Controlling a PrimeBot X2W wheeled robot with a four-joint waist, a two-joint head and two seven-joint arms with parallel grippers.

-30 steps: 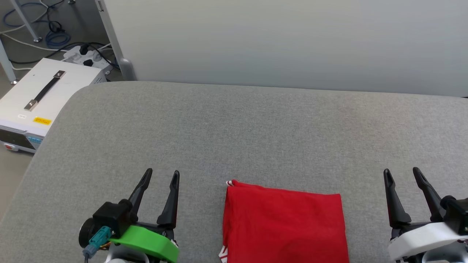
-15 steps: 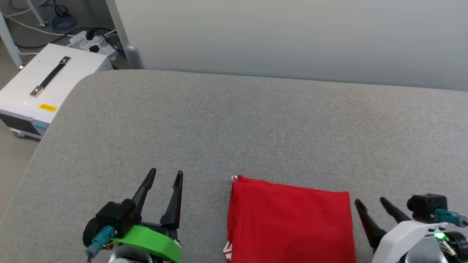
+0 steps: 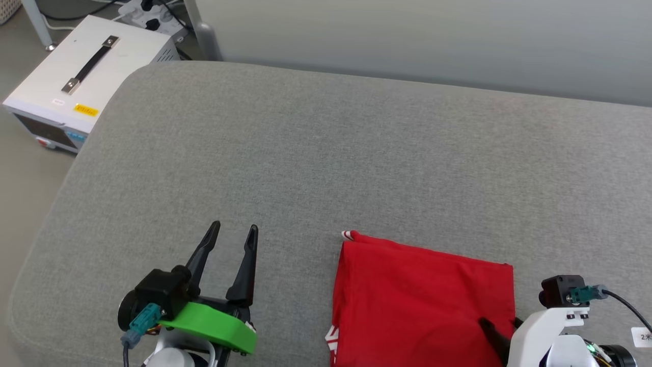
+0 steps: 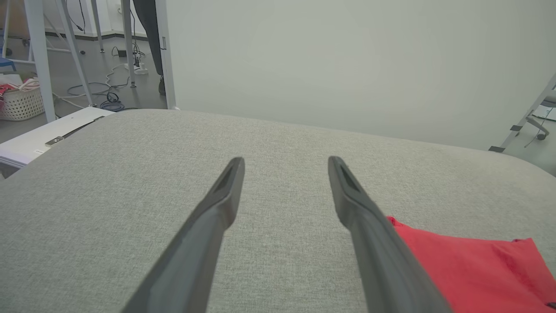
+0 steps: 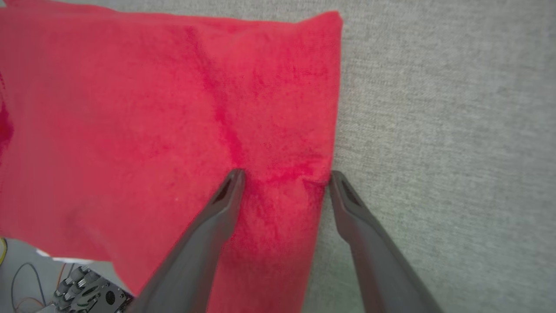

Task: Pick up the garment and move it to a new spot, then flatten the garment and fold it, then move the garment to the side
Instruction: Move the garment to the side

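Folding looks finished: the garment (image 3: 423, 300) lies as a neat red rectangle at the near edge of the grey worktop (image 3: 326, 153), striped trim peeking out at 2 spots on the left. What's left, by the look of it, is the move to the side. Right gripper (image 5: 286, 176) is lined up for that, fingers (image 5: 208, 226) spread wide, 1 tip over the cloth, the other right at its edge, nothing pinched yet. Left gripper (image 3: 235, 225) hovers near the garment's other side, its 2 fingers spread too, holding nothing.
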